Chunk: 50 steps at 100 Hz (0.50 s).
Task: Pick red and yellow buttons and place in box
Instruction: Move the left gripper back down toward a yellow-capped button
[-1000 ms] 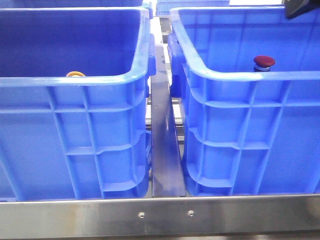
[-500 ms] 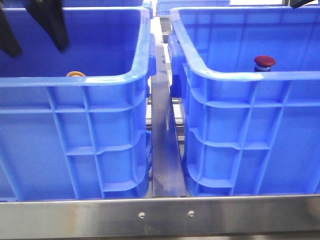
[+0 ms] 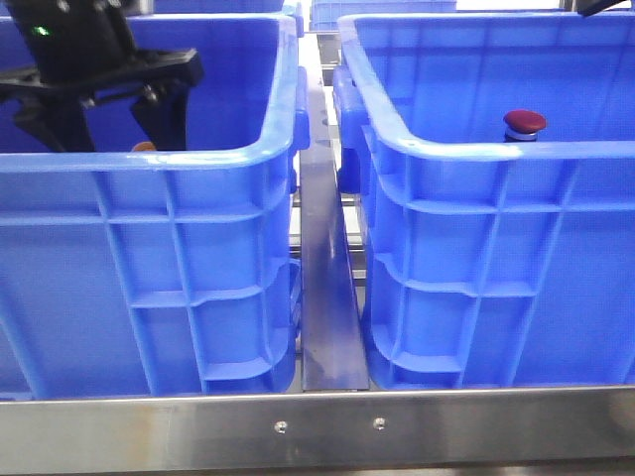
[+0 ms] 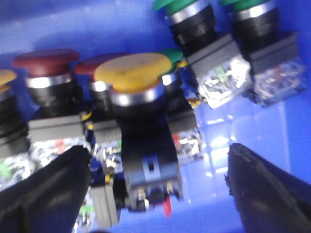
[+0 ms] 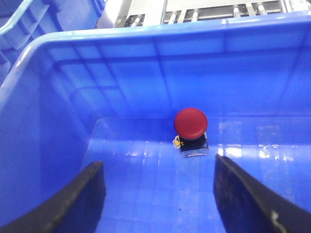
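My left gripper (image 3: 107, 117) is down inside the left crate (image 3: 198, 159), jaws wide apart, nothing held. A yellow button (image 4: 137, 73) sits between my fingers w/ red buttons (image 4: 46, 60) just beside it. My right gripper (image 5: 158, 194) hangs over the right crate (image 3: 476, 149), also wide open & empty, one red button (image 5: 190, 122) standing alone on the floor.

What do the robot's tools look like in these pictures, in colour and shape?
The left tool is matte black, with two broad tapering fingers below a black body that carries small pinkish screws. In both wrist views the fingers show as dark wedge shapes. No cables are visible.
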Available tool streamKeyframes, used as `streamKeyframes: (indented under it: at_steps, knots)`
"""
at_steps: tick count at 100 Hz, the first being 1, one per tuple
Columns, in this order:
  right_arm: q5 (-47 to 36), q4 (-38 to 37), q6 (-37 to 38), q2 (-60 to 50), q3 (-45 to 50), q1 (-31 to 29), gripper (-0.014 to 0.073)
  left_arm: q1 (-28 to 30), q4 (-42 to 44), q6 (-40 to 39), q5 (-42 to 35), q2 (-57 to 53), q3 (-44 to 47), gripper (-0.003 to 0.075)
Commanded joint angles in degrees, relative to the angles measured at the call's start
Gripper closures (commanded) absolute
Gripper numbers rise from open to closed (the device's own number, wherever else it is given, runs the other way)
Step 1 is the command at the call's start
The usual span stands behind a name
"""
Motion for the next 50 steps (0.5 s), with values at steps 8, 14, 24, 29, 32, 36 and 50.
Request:
streamKeyframes:
  at_steps: [8, 14, 24, 29, 32, 36, 50]
  knots:
    - [-2.36, 0.05, -0.39, -1.38, -1.48, -0.03, 0.0099, 0.21, -0.67, -0.63, -1.64, -1.12, -1.89, 0.0177]
    - [-2.36, 0.05, -0.39, -1.38, -1.48, -0.03, 0.0099, 0.21, -0.67, -0.63, -1.64, -0.99, -1.89, 0.0196]
    - [-2.36, 0.05, -0.39, -1.38, -1.48, -0.03, 0.0099, 0.21, -0.67, -0.63, -2.0, -0.99, -1.89, 0.0297]
    - [-2.36, 0.05, -0.39, -1.38, -1.48, -0.03, 0.0099, 0.21, -0.67, -0.63, -2.04, -0.99, -1.89, 0.0371]
    - [-2.36, 0.05, -0.39, -1.38, -1.48, -0.03, 0.0099, 0.21, -0.67, -0.63, -2.18, -0.99, -1.89, 0.0427]
    - [-2.36, 0.05, -0.39, -1.38, -1.48, -0.03, 0.0099, 0.21, -0.67, -0.92, -2.41, -0.99, -1.89, 0.0481]
    - [-2.36, 0.05, -0.39, -1.38, -1.48, -0.03, 0.0099, 0.21, -0.67, -0.97, -3.42, -1.1, -1.89, 0.0654]
